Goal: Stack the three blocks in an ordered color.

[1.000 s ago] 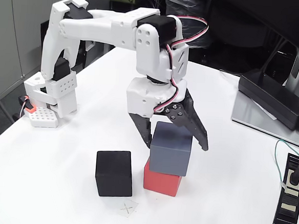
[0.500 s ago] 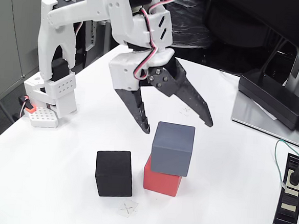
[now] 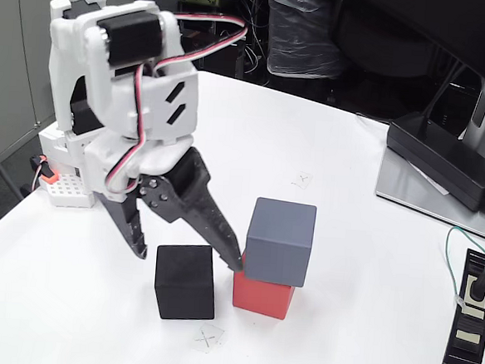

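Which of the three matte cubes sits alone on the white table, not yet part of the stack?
The matte black cube. It rests directly on the table beneath the open gripper, while the slate grey cube sits atop the red cube.

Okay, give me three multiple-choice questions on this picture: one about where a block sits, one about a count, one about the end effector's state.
1. Where is the grey block?
A. On the red block
B. On the black block
C. On the table

2. How many blocks touch the table?
A. One
B. Two
C. Three

3. What state is the end effector in?
A. Shut on the black block
B. Shut on nothing
C. Open, holding nothing

Answers:
1 A: the grey block rests on the red one.
2 B: the red and black blocks stand on the table.
3 C: its fingers are spread above the black block.
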